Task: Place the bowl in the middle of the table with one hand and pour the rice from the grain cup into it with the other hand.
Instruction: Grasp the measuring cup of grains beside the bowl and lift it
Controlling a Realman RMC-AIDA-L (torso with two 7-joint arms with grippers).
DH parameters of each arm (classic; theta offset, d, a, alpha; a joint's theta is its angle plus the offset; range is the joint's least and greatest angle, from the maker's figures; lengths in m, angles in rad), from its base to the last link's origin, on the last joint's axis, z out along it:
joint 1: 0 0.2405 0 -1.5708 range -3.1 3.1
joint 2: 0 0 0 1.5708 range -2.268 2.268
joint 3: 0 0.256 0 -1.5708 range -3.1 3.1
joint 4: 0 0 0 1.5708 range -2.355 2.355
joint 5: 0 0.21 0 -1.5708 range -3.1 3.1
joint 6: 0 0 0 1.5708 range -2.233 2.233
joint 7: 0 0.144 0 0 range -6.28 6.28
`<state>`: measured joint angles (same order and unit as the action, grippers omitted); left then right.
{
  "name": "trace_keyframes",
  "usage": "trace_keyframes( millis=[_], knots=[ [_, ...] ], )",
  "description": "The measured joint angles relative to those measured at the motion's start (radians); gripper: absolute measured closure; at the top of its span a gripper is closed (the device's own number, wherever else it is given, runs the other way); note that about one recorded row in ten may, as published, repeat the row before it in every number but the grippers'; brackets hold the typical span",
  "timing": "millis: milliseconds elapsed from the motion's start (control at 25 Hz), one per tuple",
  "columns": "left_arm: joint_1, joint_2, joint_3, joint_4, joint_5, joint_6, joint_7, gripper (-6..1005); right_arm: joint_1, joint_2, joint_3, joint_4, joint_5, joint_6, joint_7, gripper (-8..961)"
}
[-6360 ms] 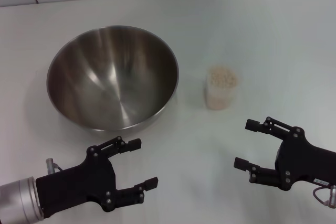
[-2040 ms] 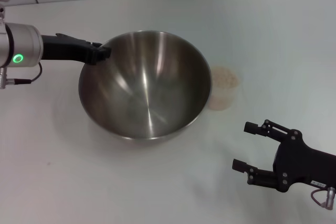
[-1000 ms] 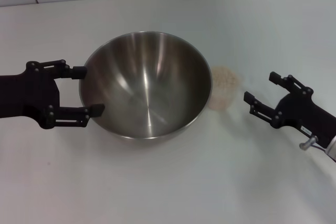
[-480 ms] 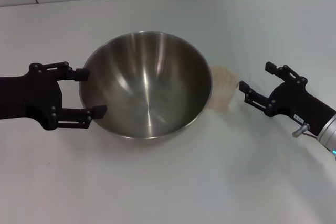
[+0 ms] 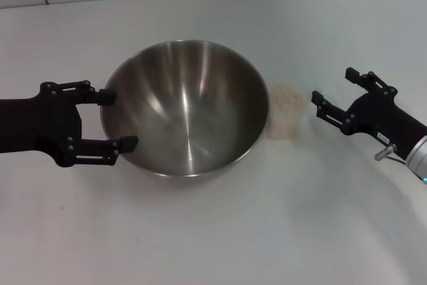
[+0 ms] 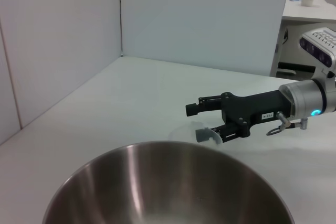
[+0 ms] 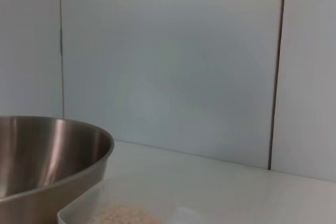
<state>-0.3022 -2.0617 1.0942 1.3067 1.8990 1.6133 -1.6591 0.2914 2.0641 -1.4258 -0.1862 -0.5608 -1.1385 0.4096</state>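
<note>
— So, how many things sit on the plain white matte table (image 5: 200, 231)?

— One wide, shiny stainless-steel bowl (image 5: 185, 108) near the middle; one small clear plastic grain cup (image 5: 283, 112) of cream-coloured rice (image 5: 285, 99) just beside its right rim; two black grippers.

— And what differs from half a second earlier?

— The right gripper (image 5: 331, 93) has moved slightly, fingers spread, near the cup but apart from it. The left gripper (image 5: 116, 119) remains beside the bowl's left rim, fingers spread, not clamping it.

— Any writing?

— A small white label on the right gripper, too small to read.
</note>
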Motion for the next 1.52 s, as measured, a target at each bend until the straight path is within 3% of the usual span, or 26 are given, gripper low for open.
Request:
trace_keyframes(
  millis=[640,1080,1280,1440,1520],
  knots=[
    [-0.008,0.0,-0.001,0.006,0.043,-0.003,0.007,143,0.039,0.011,0.0,-0.019,-0.005,0.035,-0.011,142],
    [-0.039,-0.002,-0.007,0.008,0.105,-0.017,-0.026,143,0.037,0.018,0.003,-0.019,0.001,0.027,-0.049,577],
    [-0.04,-0.002,-0.007,0.008,0.106,-0.018,-0.027,143,0.036,0.018,0.008,-0.019,0.001,0.024,-0.05,721],
    [-0.04,-0.001,-0.007,0.008,0.106,-0.018,-0.027,143,0.026,0.018,0.059,-0.021,0.002,-0.019,-0.051,830],
    [-0.042,-0.001,-0.009,0.008,0.106,-0.018,-0.028,143,0.004,0.02,0.145,-0.021,0.003,-0.113,-0.052,873]
  ],
)
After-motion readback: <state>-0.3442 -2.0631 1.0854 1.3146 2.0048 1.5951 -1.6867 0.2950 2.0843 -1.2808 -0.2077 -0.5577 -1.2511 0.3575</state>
